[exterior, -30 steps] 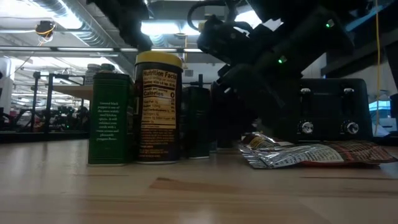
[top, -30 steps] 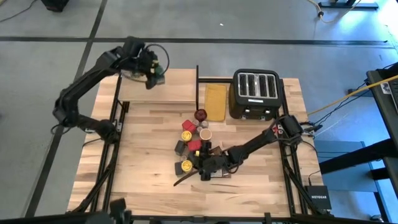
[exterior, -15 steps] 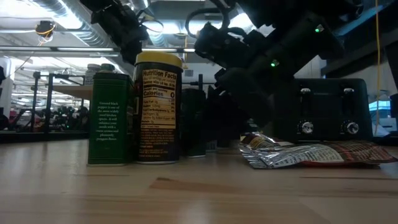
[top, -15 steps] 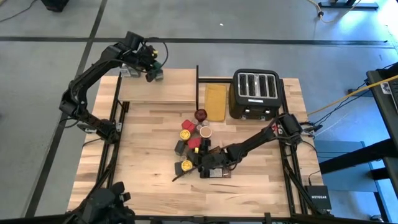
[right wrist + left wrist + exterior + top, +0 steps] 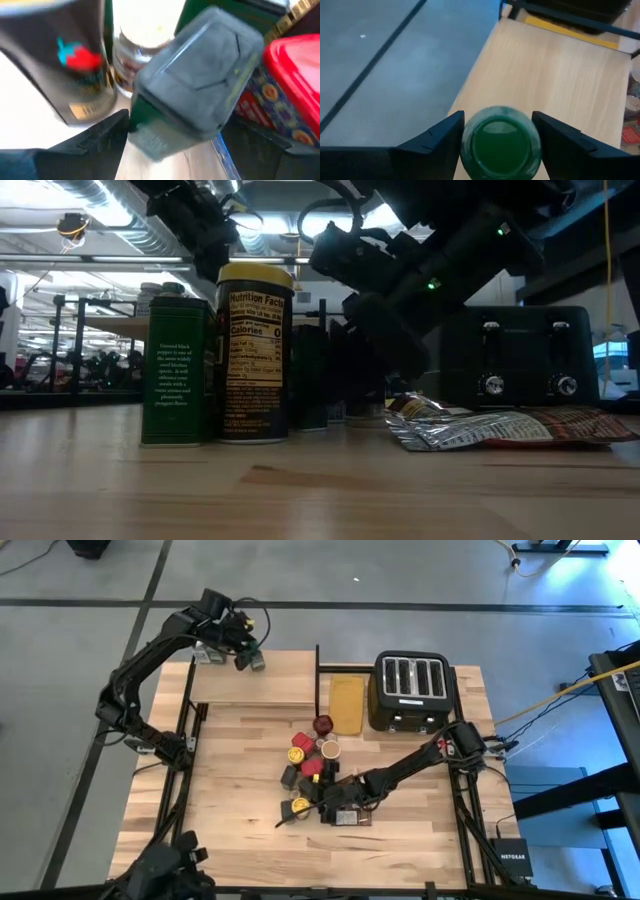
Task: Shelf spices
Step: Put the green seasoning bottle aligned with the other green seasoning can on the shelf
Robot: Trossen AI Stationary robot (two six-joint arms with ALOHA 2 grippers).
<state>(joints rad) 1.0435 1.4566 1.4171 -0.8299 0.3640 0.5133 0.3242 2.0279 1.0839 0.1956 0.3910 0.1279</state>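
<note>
The shelf (image 5: pixel 270 685) stands at the table's far left. My left gripper (image 5: pixel 250 658) is over its far edge, shut on a green-lidded spice jar (image 5: pixel 500 142). The other spices (image 5: pixel 310 765) are heaped at the table's middle. My right gripper (image 5: pixel 325 812) reaches into the heap's near side, open. Its fingers stand on either side of a dark green tin with a grey lid (image 5: pixel 200 75). Beside the tin are a black jar (image 5: pixel 70 65) and a red-lidded box (image 5: pixel 295 75). My left gripper pinches the jar between its two fingers, at the sides just under the green lid (image 5: pixel 470 140). The fingers slant down from the table's far left. The jar stands upright; its base is hidden by the lid, so whether it rests on the shelf cannot be told. My right gripper has one finger (image 5: pixel 100 140) close against the tin's side; I cannot tell whether it touches.
A black toaster (image 5: pixel 412 690) stands at the far right, a tan board (image 5: pixel 347 702) beside it, and a dark red knob (image 5: pixel 322 724) at the heap's far end. In the low view a green tin (image 5: pixel 180 370), a yellow-lidded jar (image 5: pixel 255 355) and a foil packet (image 5: pixel 500 428) stand nearest.
My left gripper has shifted a little toward the shelf's far left with the green-lidded jar, which stays upright between the fingers.
</note>
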